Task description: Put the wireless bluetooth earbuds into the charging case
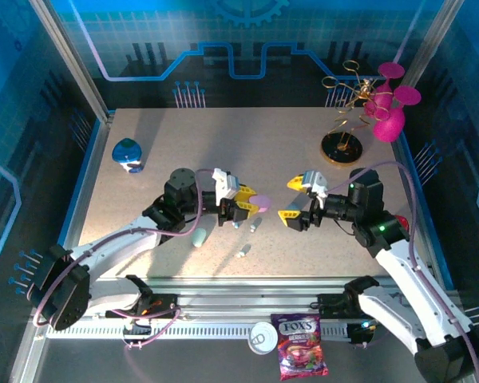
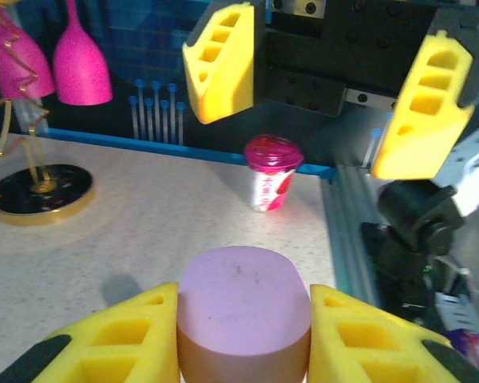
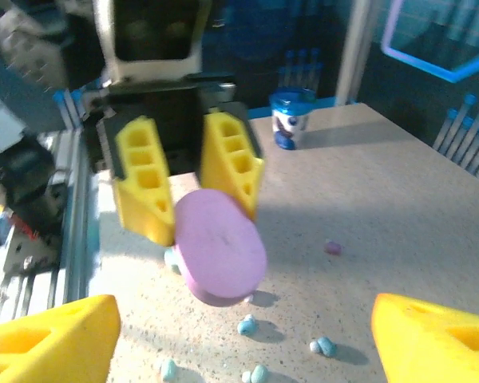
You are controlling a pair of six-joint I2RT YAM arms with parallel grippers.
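Note:
The purple oval charging case (image 2: 243, 307) sits lid shut, clamped between my left gripper's (image 2: 243, 323) yellow fingers and held above the table (image 1: 144, 239). From above, the left gripper (image 1: 245, 203) and case (image 1: 260, 199) are near the table's middle. Facing them, my right gripper (image 1: 294, 199) stands open and empty, a short gap from the case. In the right wrist view the case (image 3: 219, 243) hangs over several small pale blue earbuds (image 3: 247, 325) on the table, plus a purple one (image 3: 333, 247). The right gripper (image 3: 241, 343) is spread wide around this scene.
A teal case (image 1: 199, 237) lies by the left arm. A blue cup (image 1: 128, 154) stands at the back left. A gold stand with pink glasses (image 1: 343, 144) is at the back right, and a pink cup (image 2: 270, 171) at the right edge. A candy bag (image 1: 302, 345) lies off the front rail.

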